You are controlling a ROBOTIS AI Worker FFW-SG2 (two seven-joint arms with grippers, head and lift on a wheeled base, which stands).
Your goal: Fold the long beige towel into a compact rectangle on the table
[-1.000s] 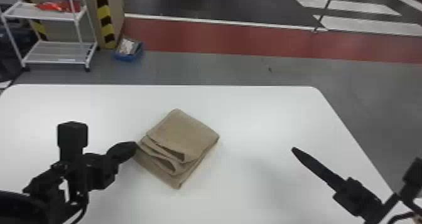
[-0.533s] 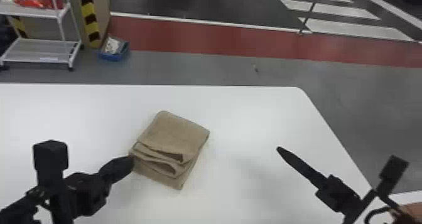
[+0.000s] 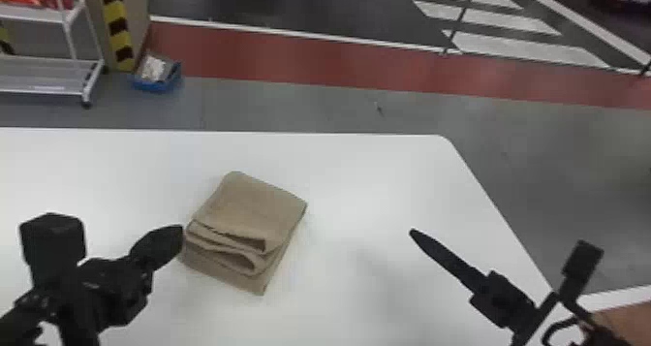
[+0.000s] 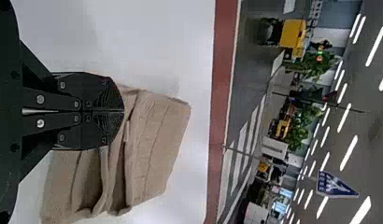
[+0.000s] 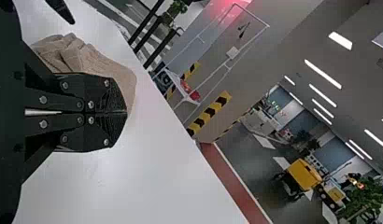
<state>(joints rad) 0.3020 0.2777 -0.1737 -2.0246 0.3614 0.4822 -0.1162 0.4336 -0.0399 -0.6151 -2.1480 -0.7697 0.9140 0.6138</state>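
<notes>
The beige towel (image 3: 252,209) lies folded into a thick, layered, roughly rectangular bundle, with loose folds along its near-left side. My left gripper (image 3: 180,233) is at the towel's left corner; whether it touches the cloth I cannot tell. In the left wrist view the left gripper (image 4: 123,111) is shut, fingertips together, in front of the towel (image 4: 157,140), and hides part of it. Off to the towel's right, my right gripper (image 3: 413,232) is above the table. The right wrist view has the right gripper (image 5: 126,112) shut too, with the towel (image 5: 105,67) beyond it.
The white table (image 3: 368,175) has its far edge beyond the towel and a slanting right edge past my right gripper. On the floor behind are a white shelf cart (image 3: 48,73) and a blue box (image 3: 157,78).
The head view has turned to the right, so table, towel and both arms appear farther left. My left gripper has shifted slightly beside the towel's left corner; the right one keeps its place over the table.
</notes>
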